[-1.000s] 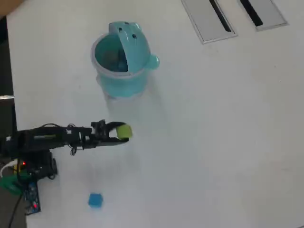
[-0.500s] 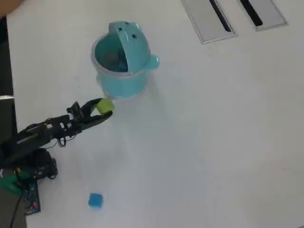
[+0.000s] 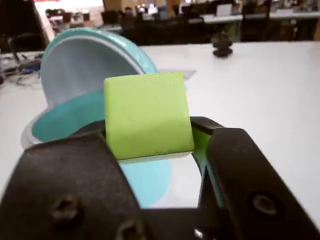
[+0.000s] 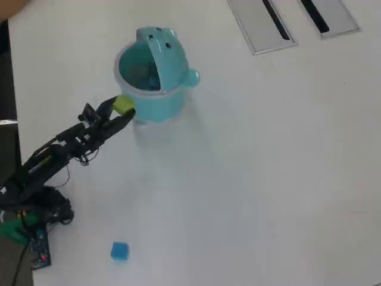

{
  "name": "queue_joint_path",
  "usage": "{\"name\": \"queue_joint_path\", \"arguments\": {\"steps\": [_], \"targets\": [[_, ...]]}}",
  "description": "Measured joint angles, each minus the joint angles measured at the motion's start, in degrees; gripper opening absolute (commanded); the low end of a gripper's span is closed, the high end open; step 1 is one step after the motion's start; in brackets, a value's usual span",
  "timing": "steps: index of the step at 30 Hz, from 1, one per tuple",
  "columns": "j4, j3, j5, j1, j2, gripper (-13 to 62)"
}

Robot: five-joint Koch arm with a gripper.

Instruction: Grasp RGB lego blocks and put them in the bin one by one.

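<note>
My gripper (image 4: 123,109) is shut on the yellow-green block (image 4: 124,105), lifted against the lower-left side of the teal bin (image 4: 161,104). The bin's domed lid (image 4: 166,50) is flipped open and its mouth faces up. In the wrist view the yellow-green block (image 3: 147,114) fills the space between the black jaws of my gripper (image 3: 150,135), with the bin (image 3: 60,125) and its pale lid (image 3: 80,65) just behind. A light blue block (image 4: 119,251) lies on the white table near the bottom left. The red block is out of view.
Two flat grey slotted panels (image 4: 259,27) (image 4: 333,18) are set into the table at the top right. The arm's base and its wiring (image 4: 33,229) sit at the left edge, beside the dark table border. A dark knob-like object (image 3: 222,44) stands far back.
The arm has swung the yellow-green block up and to the left, from open table below the bin to the bin's lower-left rim. The light blue block has not moved.
</note>
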Motion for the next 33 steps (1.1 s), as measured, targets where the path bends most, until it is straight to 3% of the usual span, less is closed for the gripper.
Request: {"name": "queue_joint_path", "arguments": {"steps": [15,29,33], "targets": [[-2.5,-16.0,-6.1,-9.1,-17.2,11.8],[-3.1,-43.2,-9.3,-12.0,-39.6,12.0],[-3.1,-43.3,-9.2,-12.1,-41.9,16.3]]}}
